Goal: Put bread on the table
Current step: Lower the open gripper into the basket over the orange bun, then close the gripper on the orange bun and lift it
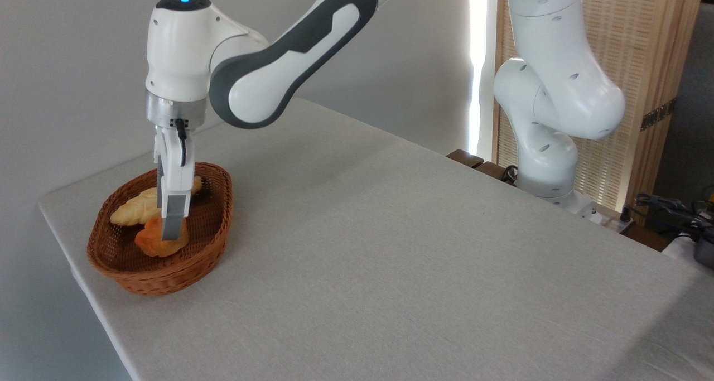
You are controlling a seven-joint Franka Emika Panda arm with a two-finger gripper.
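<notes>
The bread (152, 245), a small round orange bun, lies in the near part of a brown wicker basket (167, 283) at the table's (390, 247) left end. My gripper (170, 234) reaches down at a tilt into the basket, its grey fingertips (174, 225) level with the bun and overlapping its right side. I see the fingers edge-on, one hiding the other, so the gap between them and any grip on the bun are hidden.
A pale-yellow braided loaf (131, 211) lies in the basket behind the bun. The arm's white base (549, 163) stands at the table's far right edge, with cables (669, 205) beside it. A slatted wooden screen (641, 63) stands behind.
</notes>
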